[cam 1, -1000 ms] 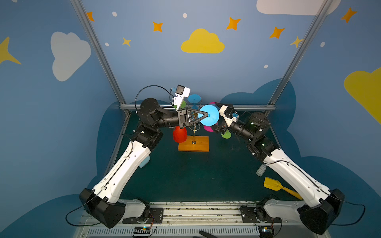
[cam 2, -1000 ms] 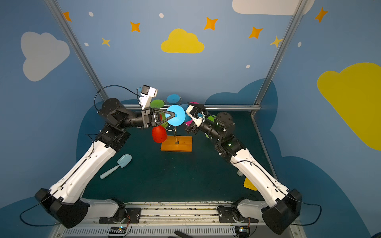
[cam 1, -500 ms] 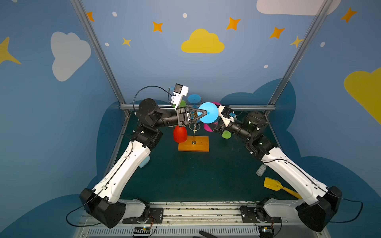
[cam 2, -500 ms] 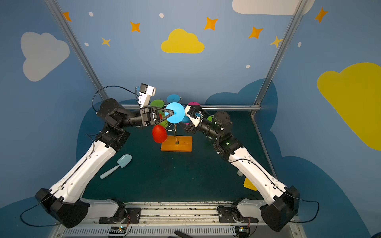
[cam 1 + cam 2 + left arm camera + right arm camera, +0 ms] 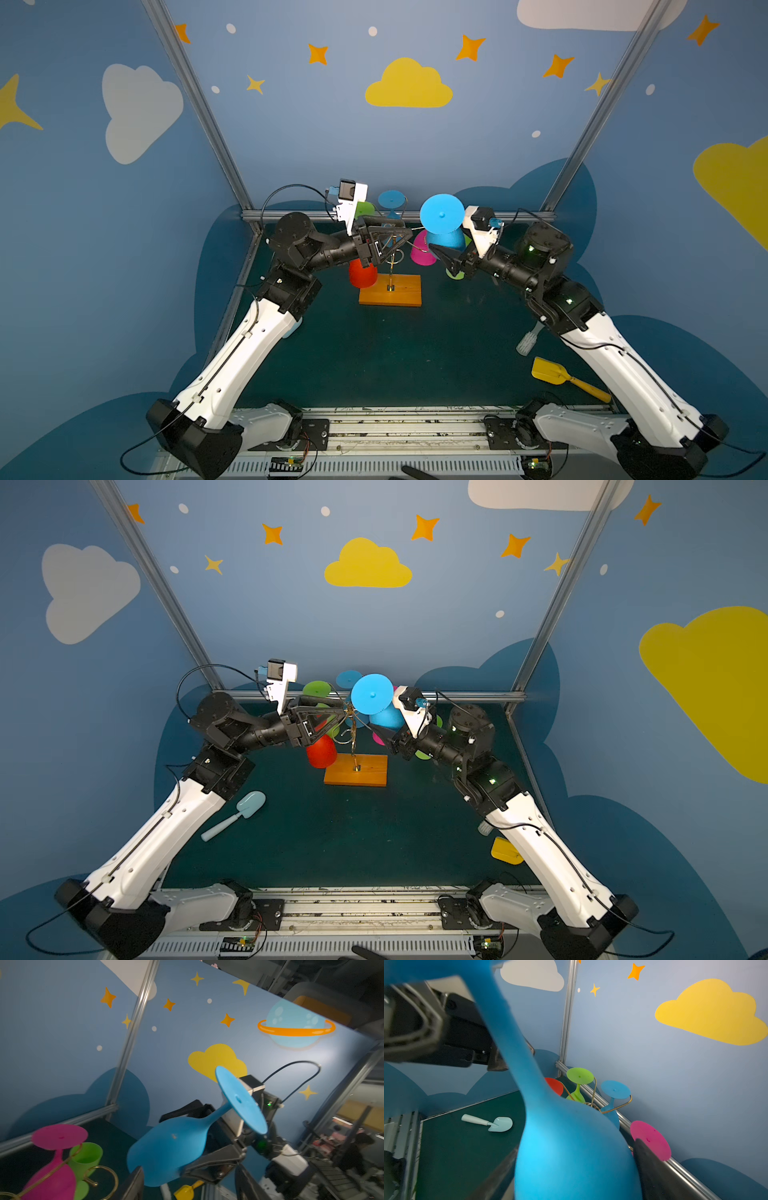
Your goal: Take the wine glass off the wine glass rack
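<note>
While a yellow plastic toy shovel (image 5: 552,371) lies near right and a pale blue toy shovel (image 5: 239,812) near left on the dark green table (image 5: 395,361), the gold wire wine glass rack (image 5: 390,293) stands mid-table on its orange wooden base. At rack top the left gripper (image 5: 404,230), jaws wide, empty. Just right of it the right gripper (image 5: 442,249) clamps the bowl of the blue plastic wine glass (image 5: 441,214), tilted, foot up. A red glass (image 5: 363,274), pink glass (image 5: 422,255) and green glass (image 5: 316,689) hang on the rack, a second blue glass (image 5: 391,199) farthest.
</note>
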You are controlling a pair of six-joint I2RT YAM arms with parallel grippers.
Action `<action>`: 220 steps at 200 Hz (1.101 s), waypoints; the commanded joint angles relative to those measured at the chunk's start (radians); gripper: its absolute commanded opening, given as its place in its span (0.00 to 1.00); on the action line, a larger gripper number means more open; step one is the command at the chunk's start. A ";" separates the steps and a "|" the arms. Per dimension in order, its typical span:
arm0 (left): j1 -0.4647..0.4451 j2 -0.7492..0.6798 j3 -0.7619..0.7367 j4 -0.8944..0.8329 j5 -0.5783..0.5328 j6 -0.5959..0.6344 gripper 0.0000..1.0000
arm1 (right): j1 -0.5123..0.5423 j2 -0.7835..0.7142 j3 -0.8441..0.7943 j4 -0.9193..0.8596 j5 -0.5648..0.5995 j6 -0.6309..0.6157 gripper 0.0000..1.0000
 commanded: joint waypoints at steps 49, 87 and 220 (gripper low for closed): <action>-0.092 -0.003 -0.148 0.185 -0.314 0.789 0.61 | 0.010 -0.004 0.163 -0.499 0.086 0.129 0.39; -0.123 0.022 -0.164 0.279 -0.295 0.988 0.59 | 0.018 0.014 0.181 -0.569 0.111 0.139 0.38; -0.176 0.047 -0.159 0.255 -0.226 1.193 0.35 | 0.069 0.132 0.235 -0.614 0.051 0.152 0.32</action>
